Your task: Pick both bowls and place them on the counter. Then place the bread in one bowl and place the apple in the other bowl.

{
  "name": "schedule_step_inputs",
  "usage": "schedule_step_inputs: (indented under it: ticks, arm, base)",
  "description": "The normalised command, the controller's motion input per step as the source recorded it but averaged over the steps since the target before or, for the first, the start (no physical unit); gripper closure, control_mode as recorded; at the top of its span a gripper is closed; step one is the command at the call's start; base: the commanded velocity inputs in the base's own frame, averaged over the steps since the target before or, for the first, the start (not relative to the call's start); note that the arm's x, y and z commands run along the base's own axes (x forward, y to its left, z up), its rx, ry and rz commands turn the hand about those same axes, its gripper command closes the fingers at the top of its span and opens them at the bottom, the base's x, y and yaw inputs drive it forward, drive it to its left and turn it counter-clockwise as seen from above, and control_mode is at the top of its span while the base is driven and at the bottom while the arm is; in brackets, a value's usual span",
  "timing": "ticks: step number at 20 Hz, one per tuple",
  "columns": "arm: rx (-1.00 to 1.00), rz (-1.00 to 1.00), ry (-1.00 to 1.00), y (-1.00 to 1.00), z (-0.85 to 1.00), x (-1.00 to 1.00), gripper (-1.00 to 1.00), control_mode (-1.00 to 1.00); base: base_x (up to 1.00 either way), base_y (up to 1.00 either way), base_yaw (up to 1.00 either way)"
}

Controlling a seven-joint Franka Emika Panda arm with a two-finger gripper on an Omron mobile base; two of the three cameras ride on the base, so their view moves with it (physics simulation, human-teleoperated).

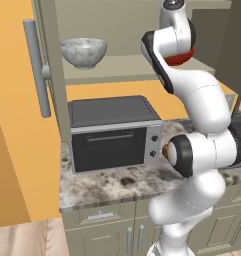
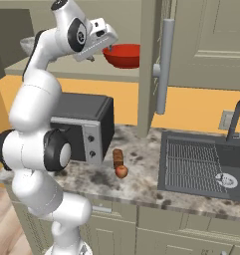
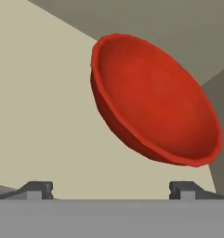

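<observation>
Your gripper [image 3: 111, 189] has its jaws spread wide, the 2 fingertips [image 3: 38, 189] far apart with nothing between them and nothing touched. It is raised to the cabinet shelf [image 2: 66, 72], just short of the red bowl [image 3: 155, 100], which sits on that shelf ahead of the hand. You can count 2 bowls: the red one and 1 marbled bowl [image 1: 84, 52], well apart on the same shelf. Below, the counter [image 2: 141, 169] carries 1 bread chunk [image 2: 118, 157] and 1 apple [image 2: 121, 172], touching each other, just beside 1 toaster oven [image 1: 114, 132]. 1 sink [image 2: 201, 164] lies to the right
</observation>
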Motion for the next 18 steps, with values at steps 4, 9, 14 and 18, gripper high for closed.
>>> schedule_step_inputs:
  ticks: [4,9,14,18]
  arm:
    - [-0.01,0.02,0.00,-0.24,-0.22,0.26,-1.00,-1.00]
    - [-0.01,0.06,0.00,-0.21,-0.20,0.35,-1.00,-1.00]
    - [0.00,0.06,0.00,-0.08,-0.03,0.44,-1.00,-1.00]
    - [-0.01,0.05,0.00,0.00,0.00,0.44,-1.00,-1.00]
  base:
    - [0.00,0.00,0.00]
    - [0.00,0.00,0.00]
    - [0.00,0.00,0.00]
    - [0.00,0.00,0.00]
